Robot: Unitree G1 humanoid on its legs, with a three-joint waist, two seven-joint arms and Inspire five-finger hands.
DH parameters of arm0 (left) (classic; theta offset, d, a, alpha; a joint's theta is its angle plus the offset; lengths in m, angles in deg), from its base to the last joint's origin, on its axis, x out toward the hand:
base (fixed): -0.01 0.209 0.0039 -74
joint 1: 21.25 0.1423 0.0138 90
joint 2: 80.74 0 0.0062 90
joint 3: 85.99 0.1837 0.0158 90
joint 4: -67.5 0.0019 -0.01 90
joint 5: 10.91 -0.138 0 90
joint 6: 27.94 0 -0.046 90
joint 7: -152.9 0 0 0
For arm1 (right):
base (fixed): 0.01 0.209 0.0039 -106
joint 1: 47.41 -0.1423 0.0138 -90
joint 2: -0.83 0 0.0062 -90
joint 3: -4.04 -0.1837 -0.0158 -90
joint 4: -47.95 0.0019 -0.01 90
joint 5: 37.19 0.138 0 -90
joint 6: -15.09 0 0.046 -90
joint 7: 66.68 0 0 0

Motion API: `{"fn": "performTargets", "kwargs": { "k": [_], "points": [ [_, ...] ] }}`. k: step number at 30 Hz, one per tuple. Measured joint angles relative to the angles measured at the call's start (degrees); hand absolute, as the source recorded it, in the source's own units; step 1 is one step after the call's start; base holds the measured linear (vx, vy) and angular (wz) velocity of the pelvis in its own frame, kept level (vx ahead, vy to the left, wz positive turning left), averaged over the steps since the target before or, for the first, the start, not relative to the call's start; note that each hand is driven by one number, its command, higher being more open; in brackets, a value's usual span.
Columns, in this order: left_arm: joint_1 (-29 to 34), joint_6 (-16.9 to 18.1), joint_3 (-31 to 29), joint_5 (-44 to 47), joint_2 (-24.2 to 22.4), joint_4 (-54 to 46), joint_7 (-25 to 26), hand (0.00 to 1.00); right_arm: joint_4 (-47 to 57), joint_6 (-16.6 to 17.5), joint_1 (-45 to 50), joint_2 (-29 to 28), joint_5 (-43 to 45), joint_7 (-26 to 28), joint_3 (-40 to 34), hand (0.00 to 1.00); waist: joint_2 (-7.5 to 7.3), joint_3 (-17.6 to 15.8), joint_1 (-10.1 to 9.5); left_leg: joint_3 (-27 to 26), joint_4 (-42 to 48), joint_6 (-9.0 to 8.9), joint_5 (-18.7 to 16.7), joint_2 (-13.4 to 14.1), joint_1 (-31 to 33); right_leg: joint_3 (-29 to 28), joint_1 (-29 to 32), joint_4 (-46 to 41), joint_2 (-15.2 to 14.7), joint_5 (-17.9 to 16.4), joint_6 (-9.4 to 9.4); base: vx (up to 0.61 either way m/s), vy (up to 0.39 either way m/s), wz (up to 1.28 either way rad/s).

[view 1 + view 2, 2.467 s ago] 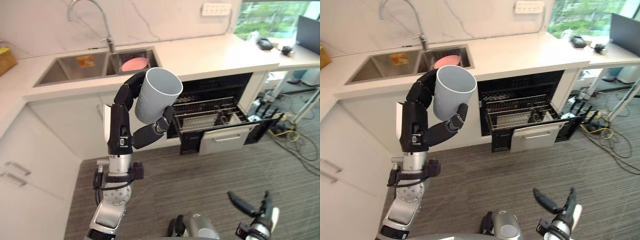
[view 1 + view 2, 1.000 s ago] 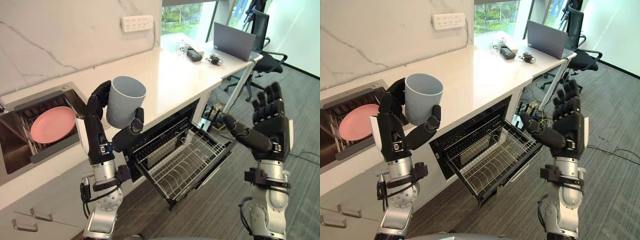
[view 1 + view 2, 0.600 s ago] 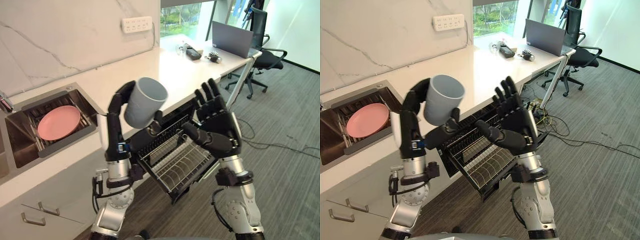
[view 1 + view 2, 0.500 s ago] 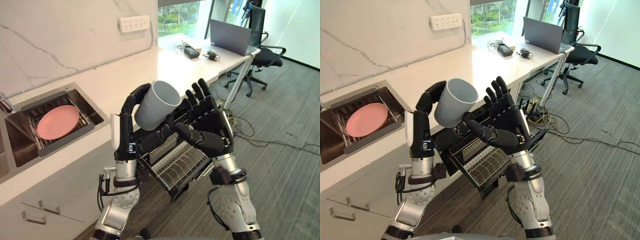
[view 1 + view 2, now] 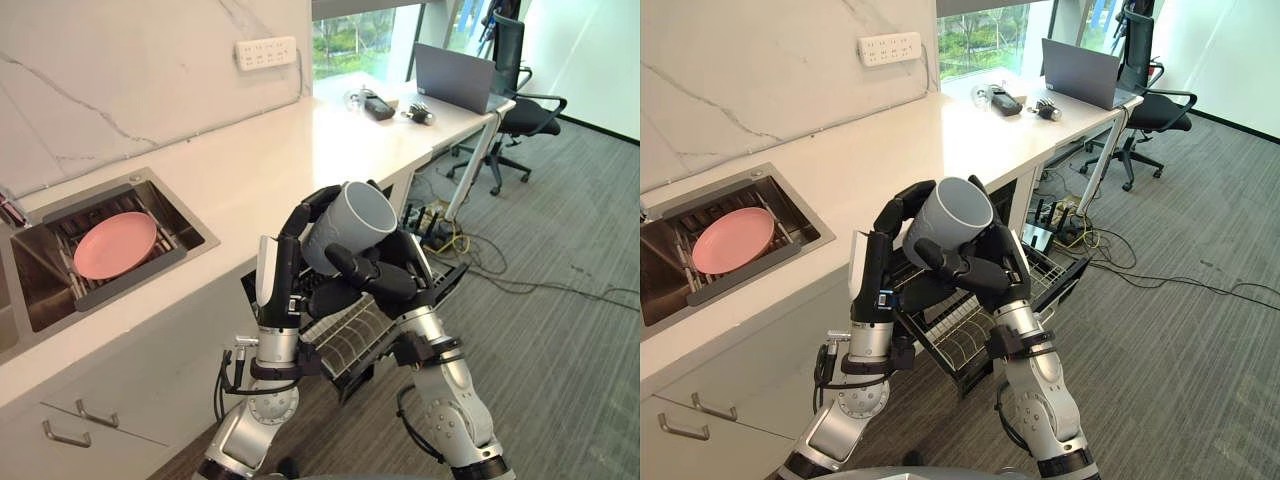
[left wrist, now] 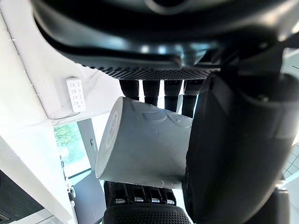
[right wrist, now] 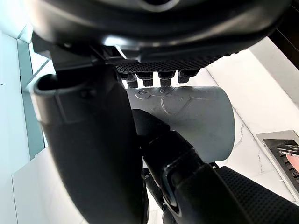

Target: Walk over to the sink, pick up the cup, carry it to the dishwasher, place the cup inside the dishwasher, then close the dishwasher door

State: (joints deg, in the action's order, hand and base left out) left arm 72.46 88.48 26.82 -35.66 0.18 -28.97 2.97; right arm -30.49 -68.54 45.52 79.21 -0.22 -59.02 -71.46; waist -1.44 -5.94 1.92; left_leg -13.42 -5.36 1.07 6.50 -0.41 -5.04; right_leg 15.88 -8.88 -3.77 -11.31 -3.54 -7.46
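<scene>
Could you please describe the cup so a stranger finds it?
From the white counter, look before it, above the pulled-out dishwasher rack. There, with the open right hand beside it, the left hand clasps the cup: a plain grey cylinder, unlike the flat pink plate in the sink.

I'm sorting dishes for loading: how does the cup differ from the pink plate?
The cup is grey and deep; the plate is pink and shallow. The cup is up in the air, tilted, gripped by the left hand, with the open right hand at it; the plate lies in the sink, with no hand on it. Both are plain and single-coloured.
</scene>
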Motion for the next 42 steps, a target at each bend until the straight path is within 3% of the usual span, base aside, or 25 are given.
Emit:
{"fn": "performTargets", "kwargs": {
  "k": [5,16,17,25,30,32,38,42],
  "points": [
    [0.0,0.0,-0.1,-1.1,1.0,0.3,1.3,0.0,0.0,-2.8,-0.3,0.7,3.6,-2.2,1.4,0.0,0.09,0.1,0.22,0.3,0.0,0.05,0.6,0.1,0.1,0.2,0.1,-0.2,0.0,-0.3,0.6,-0.05,0.02,0.04],
    [0.1,0.0,0.2,-2.3,1.0,0.3,0.9,0.0,-0.1,-2.4,-0.3,1.0,6.2,-5.7,1.5,0.0,0.05,0.4,0.31,0.8,0.0,0.05,0.8,0.3,0.6,0.7,0.2,0.0,0.0,0.2,0.77,-0.01,0.009,0.02],
    [0.1,0.0,0.2,-2.3,1.0,0.3,0.9,1.0,-0.1,-2.4,-0.3,1.0,6.4,-5.7,1.5,0.0,0.06,0.7,0.35,0.9,0.0,0.05,0.8,0.3,0.7,0.8,0.2,0.2,0.1,0.3,0.75,0.0,0.0,0.0],
    [0.4,0.8,2.0,-2.1,0.8,-0.9,1.0,1.0,-1.5,-3.1,-0.3,0.9,14.9,-2.9,-1.2,0.0,0.1,1.9,0.29,1.4,0.0,0.19,1.2,0.3,1.1,1.4,-0.1,0.9,0.3,1.0,0.11,0.03,0.001,0.03],
    [2.3,4.1,1.2,-1.7,0.6,-4.4,1.3,1.0,-2.1,-2.9,-0.2,0.2,20.7,-3.5,-7.7,0.0,0.08,1.9,0.19,1.7,0.0,-0.01,1.2,0.4,1.0,1.6,-0.3,0.9,0.3,0.7,0.62,0.0,0.008,0.02],
    [2.8,6.0,-1.2,-1.6,0.4,-5.2,2.0,1.0,-2.1,-2.2,-0.2,0.0,22.5,-3.6,-11.4,0.0,0.17,2.0,0.19,1.8,0.0,-0.09,1.2,0.4,1.0,1.8,-0.3,0.9,0.3,0.8,0.66,0.0,0.006,0.02],
    [6.2,6.1,-7.4,-1.7,-0.5,-5.1,4.2,1.0,-2.1,-0.7,0.0,-0.3,24.2,-4.1,-19.3,0.0,0.19,2.0,0.21,2.4,0.0,-0.15,1.2,0.4,1.3,2.4,-0.6,1.2,0.4,0.8,0.66,0.01,0.005,0.05],
    [8.8,4.9,-15.0,-2.4,-2.0,-5.1,11.8,1.0,-2.1,0.3,1.7,-0.3,19.7,-4.7,-25.7,0.0,0.24,2.1,0.12,4.4,0.0,-0.34,1.4,0.1,2.1,4.7,-1.5,2.3,0.5,0.9,0.61,0.04,-0.008,0.24]
  ]
}}
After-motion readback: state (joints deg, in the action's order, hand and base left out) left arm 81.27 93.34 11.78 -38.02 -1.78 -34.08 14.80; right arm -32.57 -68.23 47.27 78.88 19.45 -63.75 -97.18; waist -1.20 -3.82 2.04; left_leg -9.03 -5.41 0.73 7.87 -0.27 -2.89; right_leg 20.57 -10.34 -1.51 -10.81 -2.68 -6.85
